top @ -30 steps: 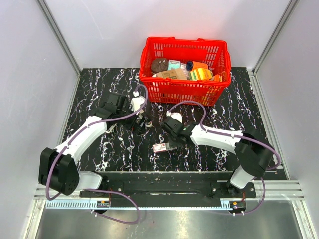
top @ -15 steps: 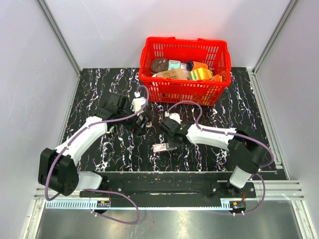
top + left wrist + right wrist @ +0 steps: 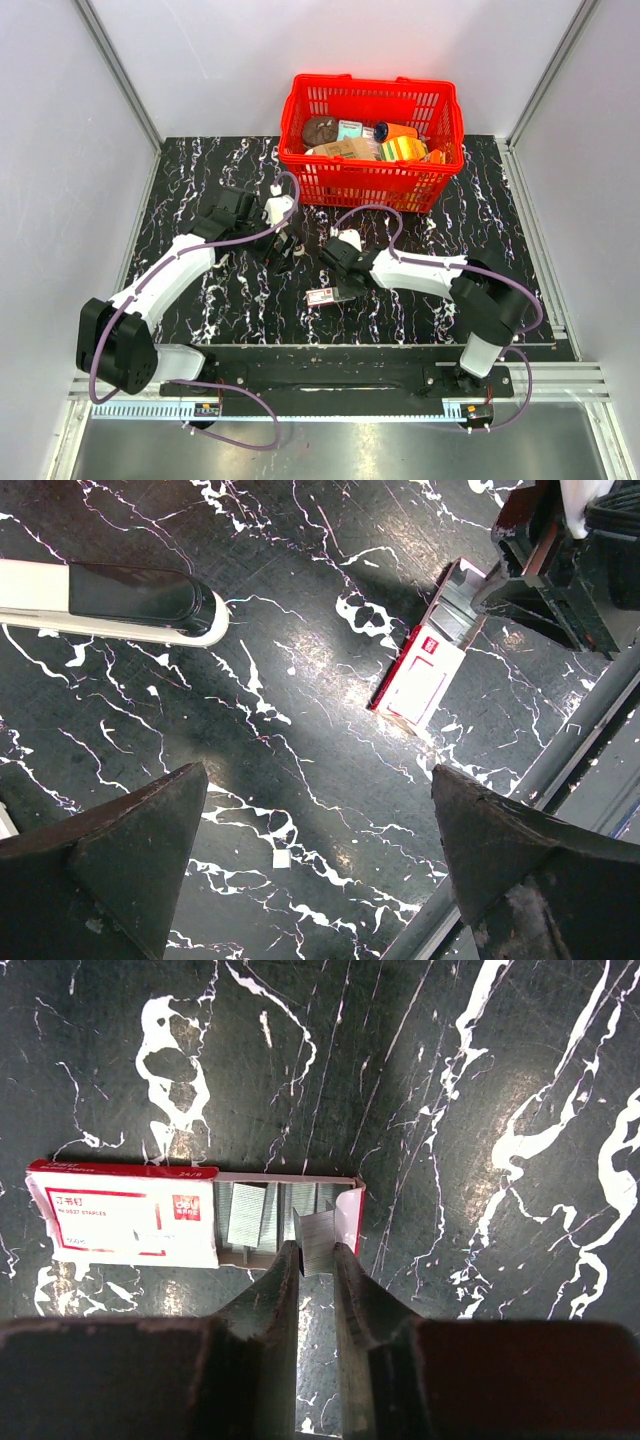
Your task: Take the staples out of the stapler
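Note:
The stapler (image 3: 135,598), a slim black bar on a pale base, lies on the marble table at the upper left of the left wrist view; I cannot make it out in the top view. My left gripper (image 3: 315,780) is wide open and empty above bare table, also in the top view (image 3: 283,250). The small white-and-red staple box (image 3: 130,1225) lies open with loose staple strips inside, also in the top view (image 3: 325,296). My right gripper (image 3: 315,1250) is shut on a silver strip of staples (image 3: 318,1235) at the box's open end.
A red basket (image 3: 370,185) full of groceries stands at the back of the table. A metal rail (image 3: 585,730) runs along the table's front edge. A tiny white chip (image 3: 281,859) lies on the marble between my left fingers.
My right gripper has shifted slightly left toward the staple box, and its elbow has swung in. The left arm has hardly moved.

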You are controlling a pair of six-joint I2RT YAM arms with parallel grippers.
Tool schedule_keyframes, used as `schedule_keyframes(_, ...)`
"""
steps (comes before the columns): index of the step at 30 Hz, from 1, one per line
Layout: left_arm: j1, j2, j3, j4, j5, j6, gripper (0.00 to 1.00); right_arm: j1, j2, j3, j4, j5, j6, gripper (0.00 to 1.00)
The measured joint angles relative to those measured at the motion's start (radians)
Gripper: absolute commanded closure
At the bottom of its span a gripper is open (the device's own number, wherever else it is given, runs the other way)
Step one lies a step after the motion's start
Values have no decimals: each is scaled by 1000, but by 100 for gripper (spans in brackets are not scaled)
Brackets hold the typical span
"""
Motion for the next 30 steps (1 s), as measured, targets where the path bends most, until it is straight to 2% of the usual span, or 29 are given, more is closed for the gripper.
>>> schedule_keyframes(30,-1,-13,-2,0,0,7,1,0,26,35,-9,0,-8,95)
